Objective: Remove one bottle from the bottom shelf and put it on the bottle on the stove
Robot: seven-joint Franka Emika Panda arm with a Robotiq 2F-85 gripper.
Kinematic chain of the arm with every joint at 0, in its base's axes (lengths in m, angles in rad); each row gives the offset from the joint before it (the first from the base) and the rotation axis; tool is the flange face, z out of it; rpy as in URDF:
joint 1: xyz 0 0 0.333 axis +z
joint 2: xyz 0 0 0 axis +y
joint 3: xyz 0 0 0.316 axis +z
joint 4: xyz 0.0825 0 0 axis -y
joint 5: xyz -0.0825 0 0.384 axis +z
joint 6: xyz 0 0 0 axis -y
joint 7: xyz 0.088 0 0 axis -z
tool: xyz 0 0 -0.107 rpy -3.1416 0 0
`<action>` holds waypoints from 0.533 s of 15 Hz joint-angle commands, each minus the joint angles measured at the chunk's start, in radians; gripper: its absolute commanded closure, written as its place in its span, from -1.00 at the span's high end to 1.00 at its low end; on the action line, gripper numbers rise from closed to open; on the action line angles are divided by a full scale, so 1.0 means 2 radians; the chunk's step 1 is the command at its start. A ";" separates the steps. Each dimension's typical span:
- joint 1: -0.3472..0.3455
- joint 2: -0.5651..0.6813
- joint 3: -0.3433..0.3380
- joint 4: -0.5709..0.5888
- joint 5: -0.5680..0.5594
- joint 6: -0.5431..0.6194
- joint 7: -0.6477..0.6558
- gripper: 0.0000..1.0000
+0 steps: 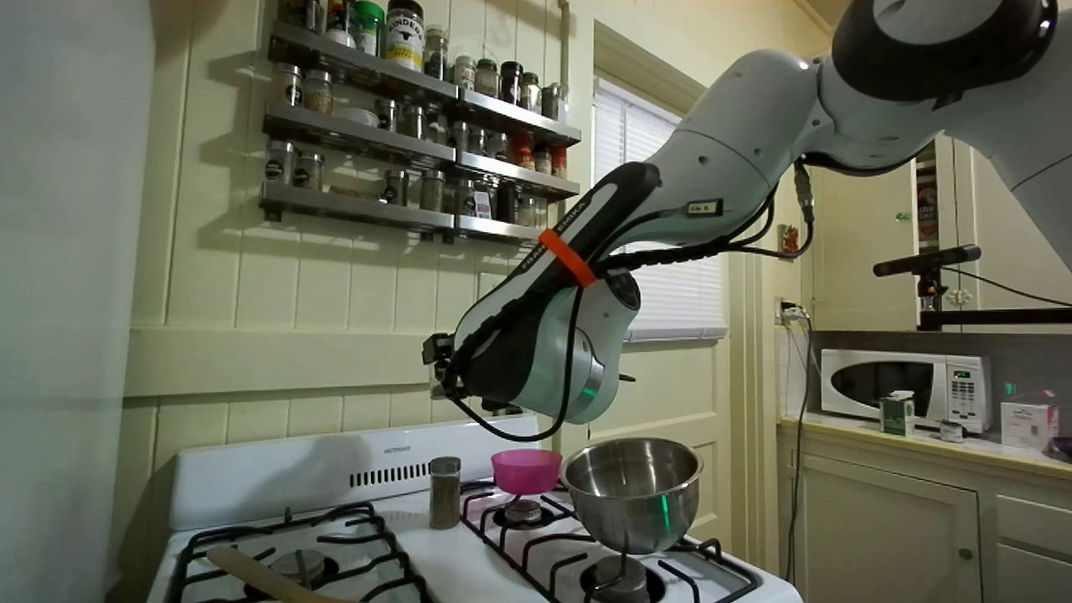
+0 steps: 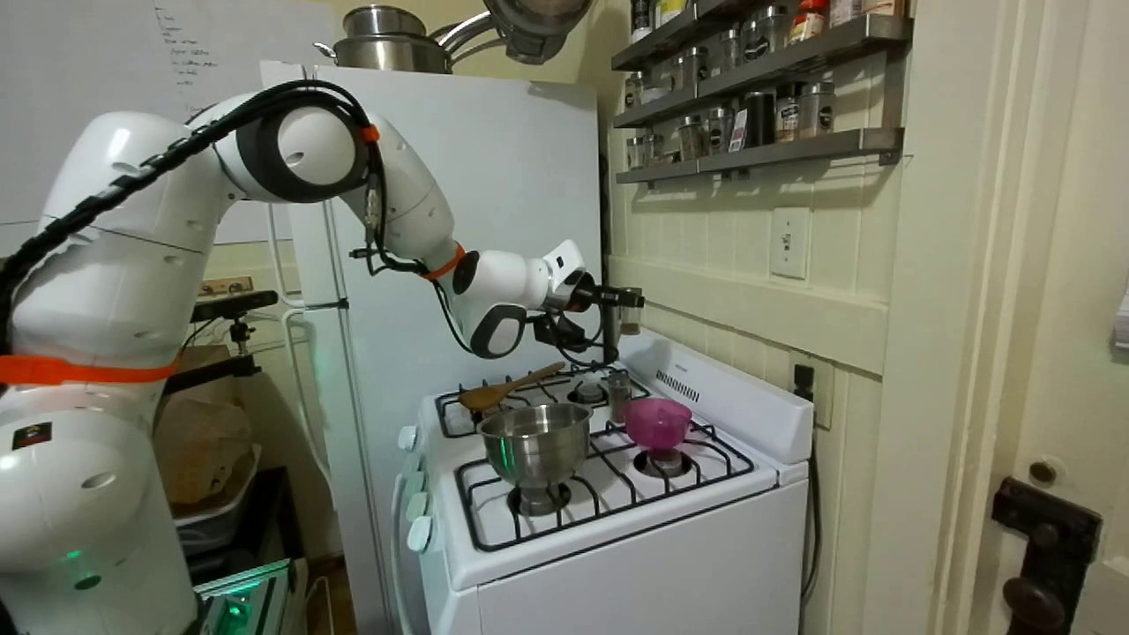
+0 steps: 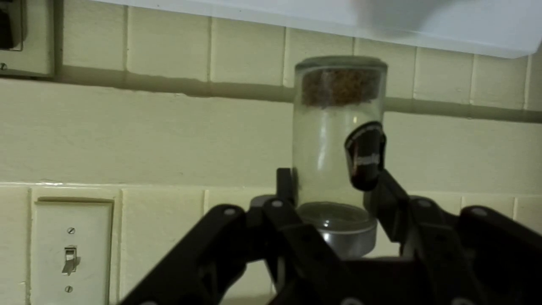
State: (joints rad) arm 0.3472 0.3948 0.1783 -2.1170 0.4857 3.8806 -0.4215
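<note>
- Arm [image 2: 115,220]: glossy white, smooth, rounded and tube-like, with small dimples [image 2: 99,479].
- Joint cover [image 2: 258,157]: thick and black, circling a round white cap [image 2: 319,145].
- Cables [image 2: 116,188]: black, bundled in a ribbed sleeve [image 1: 670,254], with a metal connector [image 1: 804,188].
- Bands [image 2: 88,371]: bright orange, a wide one low on the arm, narrower ones farther along.
- Dark strip [image 1: 618,190]: pale lettering [image 1: 572,216], "EMIKA" readable, the word before it partly under an orange band.
- Small label [image 1: 705,208]: pale, dark-bordered, its print too small to read.
- Wrist ring [image 1: 598,375]: silvery, next to white casing [image 1: 548,373].
- Pincer [image 3: 336,186]: mostly black, with jointed links [image 3: 296,237], pale round screw heads [image 3: 229,211] and flat dark pads [image 3: 284,182].
</note>
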 commanded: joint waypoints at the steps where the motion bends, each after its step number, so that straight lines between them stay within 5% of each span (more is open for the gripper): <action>1: 0.002 0.001 0.000 0.000 0.004 0.005 -0.002 -0.50; 8: 0.026 0.010 -0.004 0.001 0.066 0.034 -0.015 -0.50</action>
State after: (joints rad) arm 0.3643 0.3988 0.1768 -2.1176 0.5521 3.8896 -0.4248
